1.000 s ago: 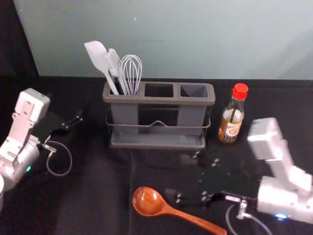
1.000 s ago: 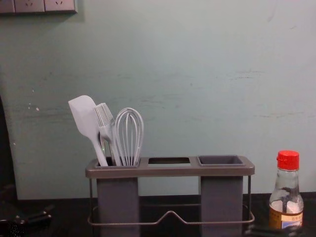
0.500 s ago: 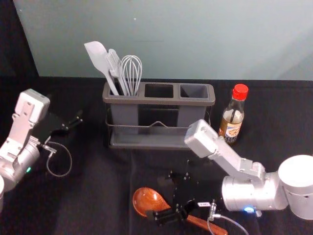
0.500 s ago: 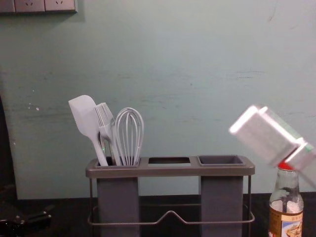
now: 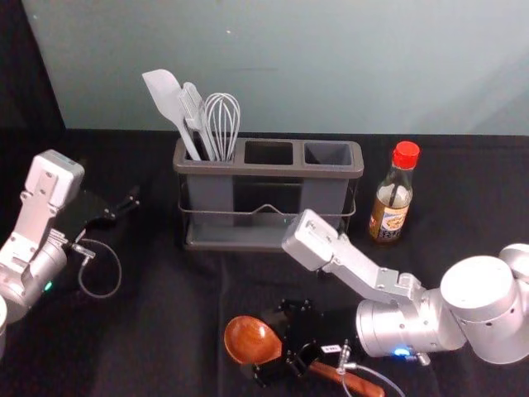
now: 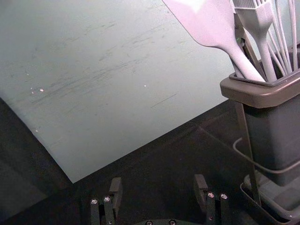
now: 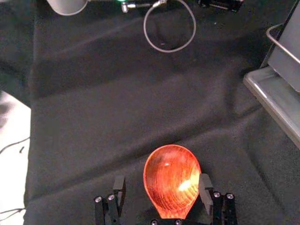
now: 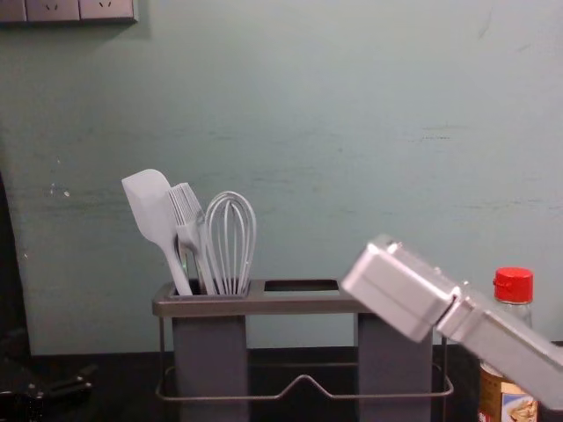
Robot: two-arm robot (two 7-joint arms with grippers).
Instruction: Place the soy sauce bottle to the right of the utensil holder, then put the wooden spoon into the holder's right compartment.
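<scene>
Bottle placement judged complete: the soy sauce bottle stands upright on the bench, to the right of the utensil holder and apart from it. Step in hand: acquisition of the wooden spoon, which lies in front of the holder, bowl toward the robot's left, handle running off to the right and nearer the robot. Right end effector is over the spoon; its fingers are spread, one to each side of the bowl's neck end, one of them overlapping the bowl's edge in the wrist view. Contact cannot be confirmed; no grip observed. Left end effector parked at the left of the holder, fingers apart, holding nothing. The spatula, brush and whisk occupy the left compartment; the right compartment is empty. Next move calls for centring on the neck or handle, closing, then a straight lift. Spoon should then be turned upright, probably handle down, and lowered into the right compartment. Possible fault: closing on the rounded bowl may let it slip or swivel.
</scene>
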